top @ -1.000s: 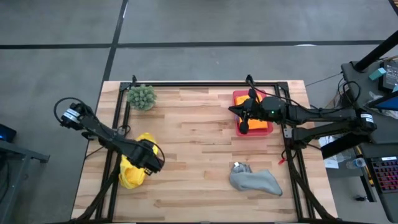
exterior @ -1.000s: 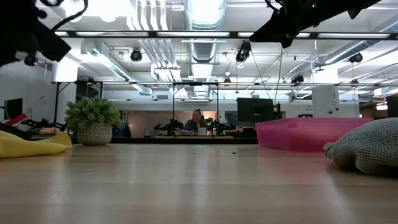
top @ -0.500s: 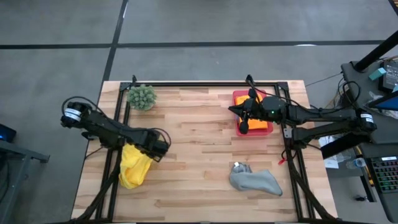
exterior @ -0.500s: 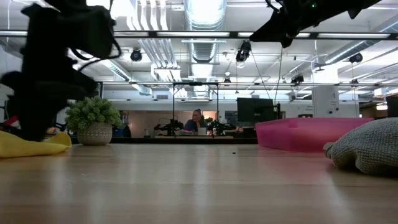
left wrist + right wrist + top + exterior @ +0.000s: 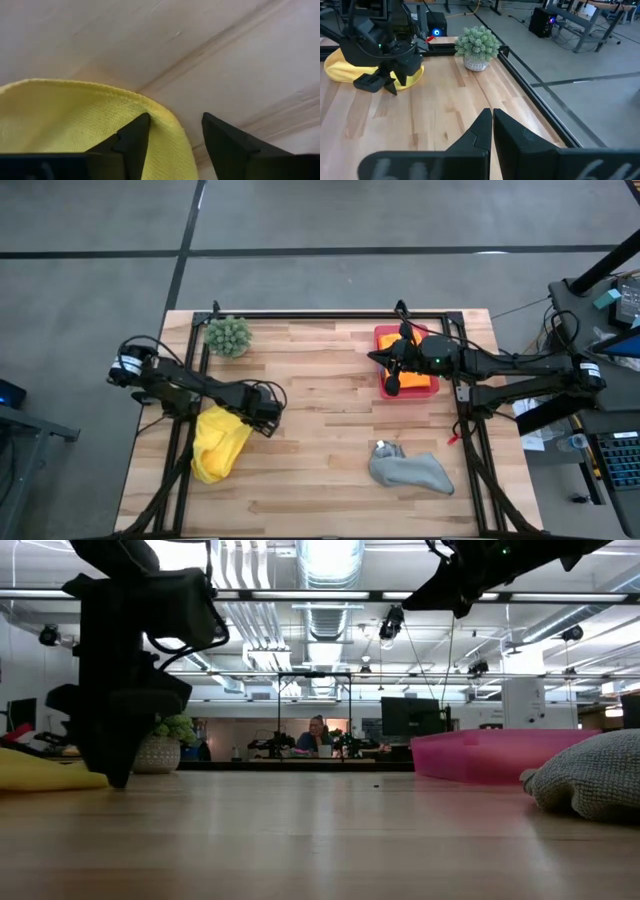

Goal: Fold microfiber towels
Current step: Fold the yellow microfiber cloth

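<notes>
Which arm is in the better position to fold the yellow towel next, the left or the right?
Left, probably. The left tool is open right at the yellow towel; the right tool is shut, above the pink tray.

On the left side of the table (image 5: pixel 320 430) we see one towel (image 5: pixel 218 443) lying in a heap, with the left gripper (image 5: pixel 272 409) at its edge, just toward the middle. The plant (image 5: pixel 228 335) stands behind them at the far left corner, and the tray (image 5: pixel 381 336) sits far right with a folded towel (image 5: pixel 418 381) in it and the right gripper (image 5: pixel 393 367) above. Another crumpled towel (image 5: pixel 410 470) lies near the front right, well apart from the rest.
</notes>
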